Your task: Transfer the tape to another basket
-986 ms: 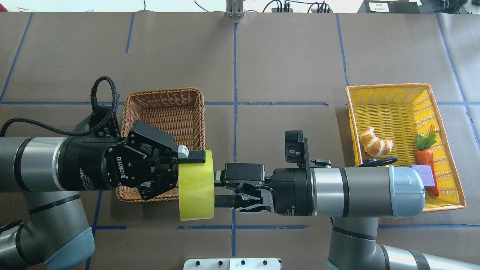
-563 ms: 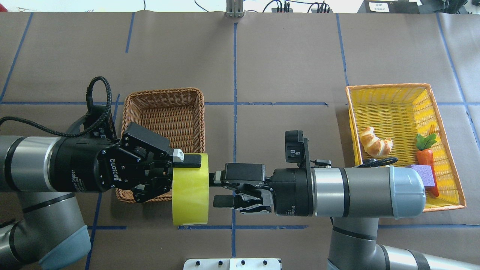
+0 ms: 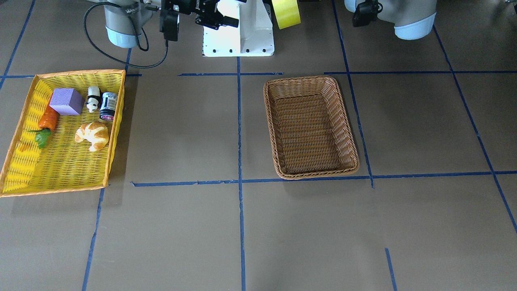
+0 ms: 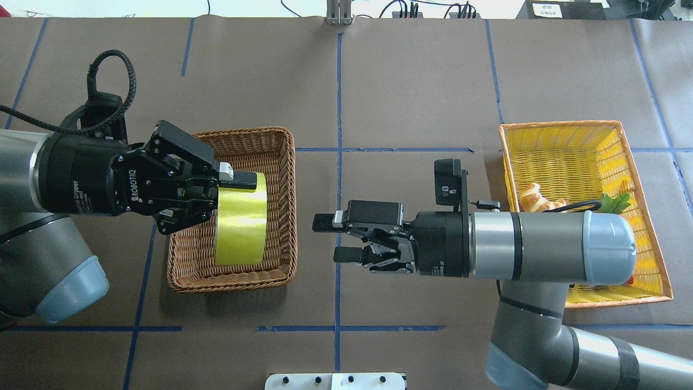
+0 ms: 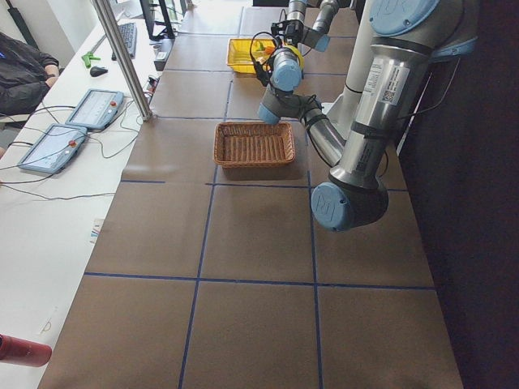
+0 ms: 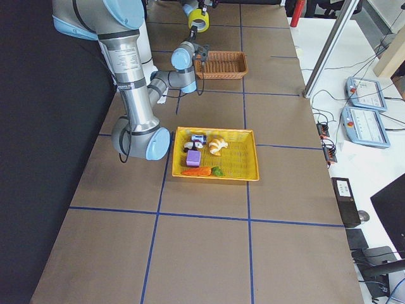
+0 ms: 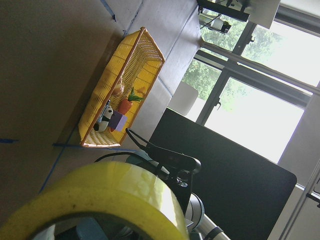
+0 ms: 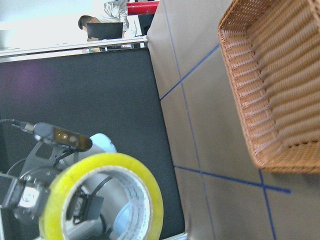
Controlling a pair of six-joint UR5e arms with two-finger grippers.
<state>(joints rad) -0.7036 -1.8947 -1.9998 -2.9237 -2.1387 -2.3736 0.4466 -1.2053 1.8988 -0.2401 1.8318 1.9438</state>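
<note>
My left gripper (image 4: 234,197) is shut on the tape (image 4: 241,218), a wide yellow-green roll held on edge, one finger on its outer face. In the overhead view the roll overlaps the brown wicker basket (image 4: 238,133). It hangs high in the air in the front view (image 3: 286,14) and the exterior right view (image 6: 199,20). The wicker basket (image 3: 311,79) is empty. My right gripper (image 4: 333,238) is open and empty, right of the basket, pointing at the roll, clear of it. The right wrist view shows the tape (image 8: 105,200) and the basket (image 8: 280,75).
A yellow orange-rimmed basket (image 4: 563,128) sits at the right with a croissant (image 3: 93,135), a carrot (image 3: 47,119), a purple block (image 3: 66,101), a panda toy (image 3: 93,99) and a small can (image 3: 108,106). My right forearm crosses its near end. The robot's white base (image 3: 238,36) stands at the near edge.
My left gripper has carried the tape left and away from me, to over the wicker basket. My right gripper has separated from the roll and drawn back to the right.
</note>
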